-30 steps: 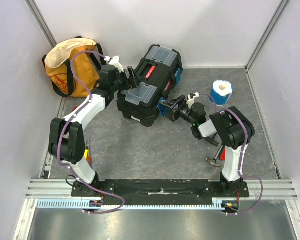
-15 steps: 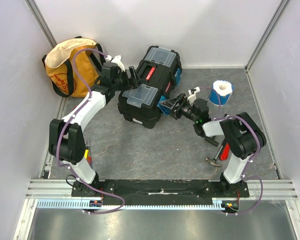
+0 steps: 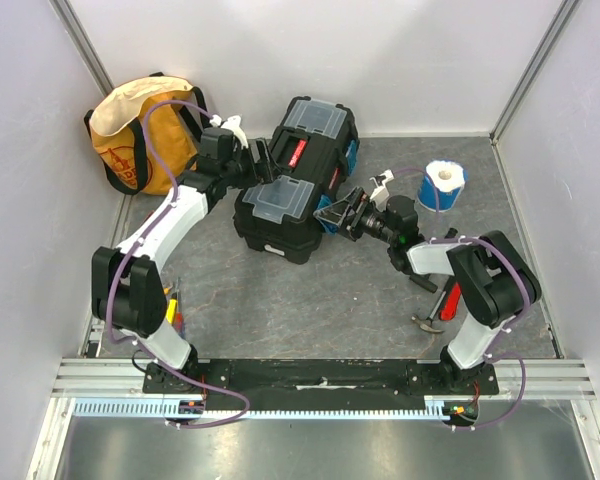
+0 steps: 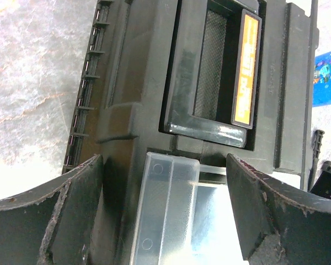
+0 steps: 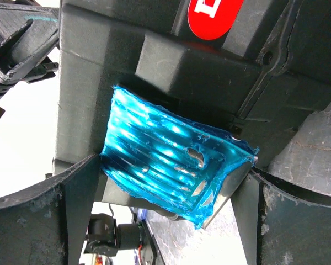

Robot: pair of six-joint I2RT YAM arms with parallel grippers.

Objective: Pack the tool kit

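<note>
Your right gripper (image 3: 338, 213) had closed in on the large black plastic toolbox (image 3: 298, 150), which sat beside the yellow fabric bag (image 3: 140, 135). Its fingers stood wide, straddling the toolbox's translucent blue latch (image 5: 171, 160). Your left gripper (image 4: 165, 182), nearly as wide, gripped the toolbox's edge by the clear lid (image 4: 171, 221). An uneven push could have skidded the toolbox, so the latch slipped free.

Toolbox (image 3: 295, 175) between left fingers (image 3: 263, 157) and right fingers (image 3: 336, 213); bag (image 3: 140, 140) left, maybe hammer (image 3: 432, 318) near-right.

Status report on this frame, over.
Left claw gripping tool kit's edge by clear lid. Right claw open, straddling blue latch. Tool kit shut, nothing blocking.
</note>
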